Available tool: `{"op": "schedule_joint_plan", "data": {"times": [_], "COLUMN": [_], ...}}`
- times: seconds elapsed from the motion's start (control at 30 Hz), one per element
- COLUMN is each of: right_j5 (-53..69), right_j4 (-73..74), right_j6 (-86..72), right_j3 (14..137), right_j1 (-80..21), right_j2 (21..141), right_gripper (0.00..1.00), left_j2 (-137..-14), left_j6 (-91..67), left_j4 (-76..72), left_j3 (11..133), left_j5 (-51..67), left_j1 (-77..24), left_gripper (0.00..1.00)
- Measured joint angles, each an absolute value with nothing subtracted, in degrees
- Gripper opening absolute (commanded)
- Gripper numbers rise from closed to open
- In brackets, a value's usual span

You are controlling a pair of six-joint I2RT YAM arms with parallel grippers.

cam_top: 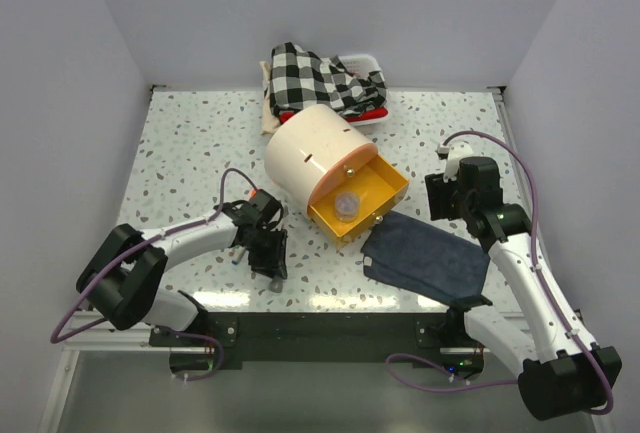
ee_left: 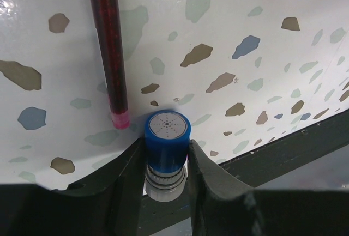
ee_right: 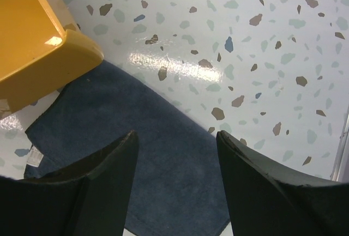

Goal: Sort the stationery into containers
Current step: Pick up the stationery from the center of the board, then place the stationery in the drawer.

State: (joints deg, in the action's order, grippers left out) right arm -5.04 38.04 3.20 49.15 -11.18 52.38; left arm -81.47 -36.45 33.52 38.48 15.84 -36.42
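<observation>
Gripping blue-capped tube [ee_left: 167, 137] with left claw [ee_left: 166, 145] at lower centre, beside red pencil [ee_left: 110, 56] lying on surface [ee_left: 234, 7]; hovering right claw [ee_right: 175, 138], open, over cloth [ee_right: 109, 116] below drawer [ee_right: 32, 29] at upper left.

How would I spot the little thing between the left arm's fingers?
Start at the cream drum cabinet mid-table; the left arm's fingers lie left of it. Between them sits the blue-capped tube, short and stubby, unlike the long dark red pencil beside it.
</observation>
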Motion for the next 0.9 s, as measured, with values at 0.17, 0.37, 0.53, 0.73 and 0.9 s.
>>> {"op": "schedule_joint_plan", "data": {"times": [0.17, 0.37, 0.53, 0.73, 0.9], "right_j5": [-5.06, -5.02, -4.97, -4.93, -5.02], "right_j4": [38.09, 38.98, 38.50, 37.17, 36.95], "right_j6": [3.33, 3.77, 4.56, 4.99, 5.56], "right_j3": [49.17, 51.53, 55.72, 56.88, 56.88], "right_j1": [-11.18, -11.18, -11.18, -11.18, -11.18], "right_j2": [52.49, 54.39, 57.87, 59.75, 59.51], "right_gripper": [0.63, 0.62, 0.62, 0.63, 0.63], "left_j2": [-79.94, -77.62, -76.55, -71.29, -72.62], "left_j6": [-35.83, -30.41, -22.57, -17.26, -15.11], "left_j4": [34.79, 43.42, 44.47, 45.52, 41.19], "left_j3": [38.50, 50.17, 66.87, 74.35, 77.78], "left_j5": [13.87, 10.63, 12.91, 16.36, 22.35], "left_j1": [-36.47, -34.30, -32.14, -32.16, -32.62], "left_gripper": [0.00, 0.00, 0.00, 0.00, 0.00]}}
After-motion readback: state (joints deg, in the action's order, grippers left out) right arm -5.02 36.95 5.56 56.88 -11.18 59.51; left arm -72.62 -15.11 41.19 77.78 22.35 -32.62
